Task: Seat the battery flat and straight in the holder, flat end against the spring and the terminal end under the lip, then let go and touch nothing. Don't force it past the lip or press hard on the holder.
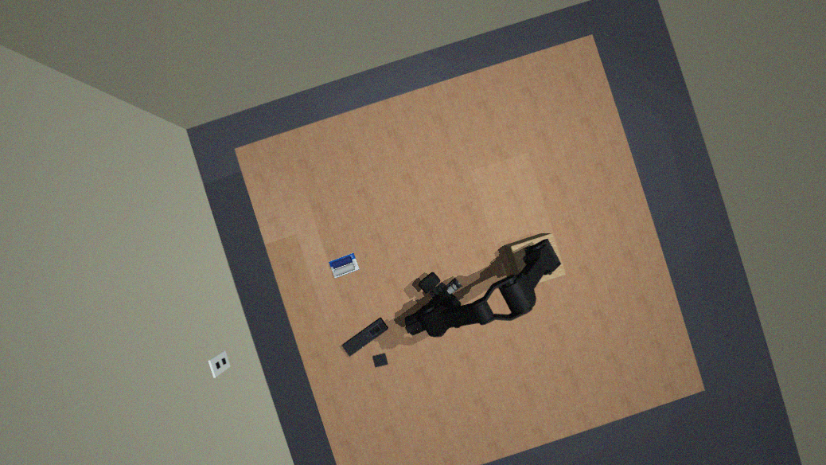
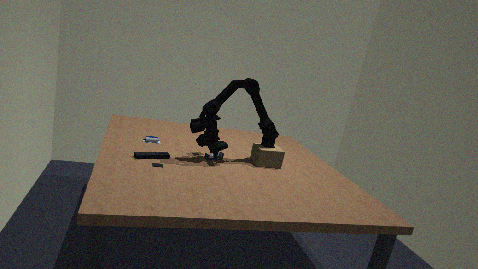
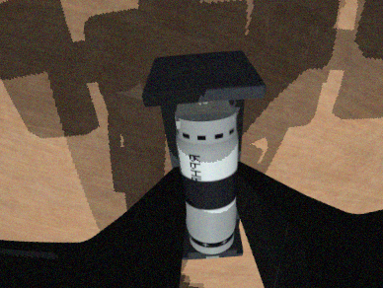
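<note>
Battery (image 3: pixel 207 179): grey-and-white cylinder with a dark band, centre of the wrist view, lying lengthwise over the dark holder (image 3: pixel 203 77); its far end sits under the holder's flat upper piece, its near end over a dark base plate.
Gripper (image 3: pixel 210 215): two black fingers run in from the lower corners of the wrist view and are clamped on the battery's sides at the dark band.
Arm (image 2: pixel 247 96): rises from a tan block (image 2: pixel 267 155) right of centre in the exterior view, peaks at an elbow near the middle of the frame, then drops almost vertically with the wrist pointing down at the wooden table (image 2: pixel 234 197).
Gripper height: fingertips close to the table; contact cannot be told.
Other items: long black bar (image 2: pixel 151 155), small black square (image 2: pixel 157 165) and blue-and-white object (image 2: pixel 151 139), all left of the gripper and apart from it.
</note>
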